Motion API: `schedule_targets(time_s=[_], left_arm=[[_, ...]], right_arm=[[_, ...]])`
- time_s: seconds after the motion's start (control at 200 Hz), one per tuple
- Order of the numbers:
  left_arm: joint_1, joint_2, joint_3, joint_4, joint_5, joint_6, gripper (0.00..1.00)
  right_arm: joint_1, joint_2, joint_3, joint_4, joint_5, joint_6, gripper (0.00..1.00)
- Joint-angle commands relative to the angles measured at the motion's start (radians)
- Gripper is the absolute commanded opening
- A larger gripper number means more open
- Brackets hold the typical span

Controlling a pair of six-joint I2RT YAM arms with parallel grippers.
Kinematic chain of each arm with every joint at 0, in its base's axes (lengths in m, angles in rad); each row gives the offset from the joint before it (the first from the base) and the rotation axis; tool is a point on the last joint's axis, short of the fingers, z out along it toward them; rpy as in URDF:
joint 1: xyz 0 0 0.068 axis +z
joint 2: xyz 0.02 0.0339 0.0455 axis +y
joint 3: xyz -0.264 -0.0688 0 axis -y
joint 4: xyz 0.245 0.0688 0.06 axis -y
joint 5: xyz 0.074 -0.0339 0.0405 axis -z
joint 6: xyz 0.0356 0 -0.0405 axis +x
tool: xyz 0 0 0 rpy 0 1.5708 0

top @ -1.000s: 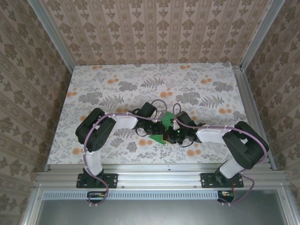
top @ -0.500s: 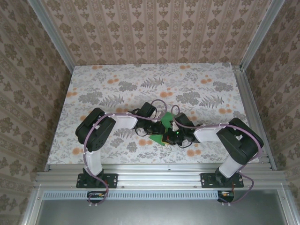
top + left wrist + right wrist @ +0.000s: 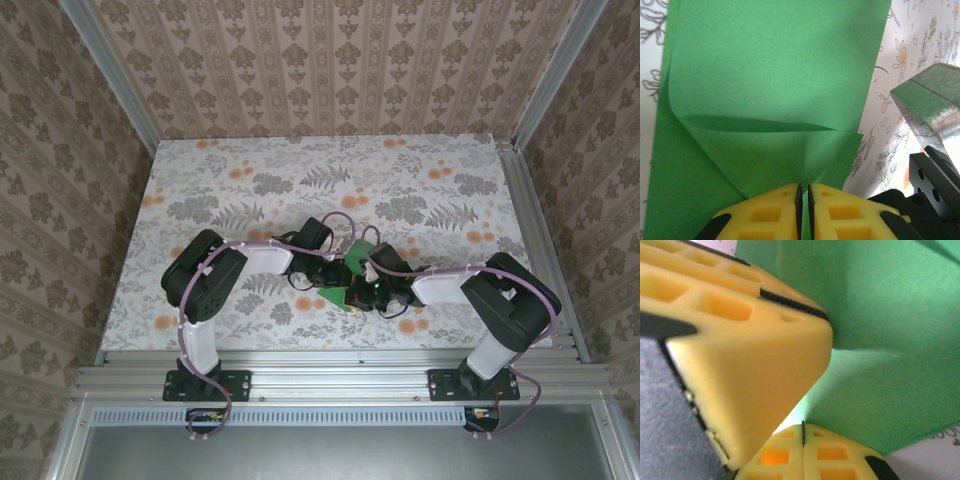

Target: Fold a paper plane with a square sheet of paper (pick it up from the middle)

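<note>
While my two arms reach inward from the lower corners of the overhead frame, the flower-patterned table [image 3: 300, 170] spreads across its middle, and my left arm [image 3: 215, 275] and right arm [image 3: 500, 295] meet just below the centre. Between my wrists there sits the square sheet of paper [image 3: 775, 75], bright green and partly folded, mostly hidden under my hands from above. From my left wrist it covers the upper and left frame, one flap curling over another from a rounded bend at the left. My left gripper [image 3: 802, 187], at bottom centre, sits at the sheet's near edge, its yellow pads almost touching with green in the slit. My right gripper [image 3: 803, 432], low in its own view, has its pads pressed tight together just under the lower flap; I cannot tell whether any paper is caught between them.
</note>
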Motion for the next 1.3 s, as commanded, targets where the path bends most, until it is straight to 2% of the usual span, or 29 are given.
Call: schedule_targets(time_s=[0.0, 0.72, 0.98, 1.085, 1.3], left_arm=[[0.013, 0.067, -0.049, -0.070, -0.084, 0.041, 0.16], [0.017, 0.070, -0.033, -0.094, -0.078, 0.054, 0.16], [0.018, 0.050, -0.040, -0.092, -0.069, 0.049, 0.16], [0.017, 0.042, -0.039, -0.095, -0.071, 0.048, 0.16], [0.018, 0.038, -0.037, -0.093, -0.074, 0.047, 0.16]], right_arm=[[0.034, -0.004, -0.012, -0.152, 0.007, -0.034, 0.06], [0.064, -0.093, -0.014, -0.211, 0.028, -0.026, 0.06], [-0.047, -0.151, -0.015, -0.060, 0.024, 0.036, 0.06], [-0.099, -0.121, -0.008, -0.026, 0.003, 0.040, 0.06], [-0.133, -0.036, 0.012, 0.014, -0.021, 0.019, 0.05]])
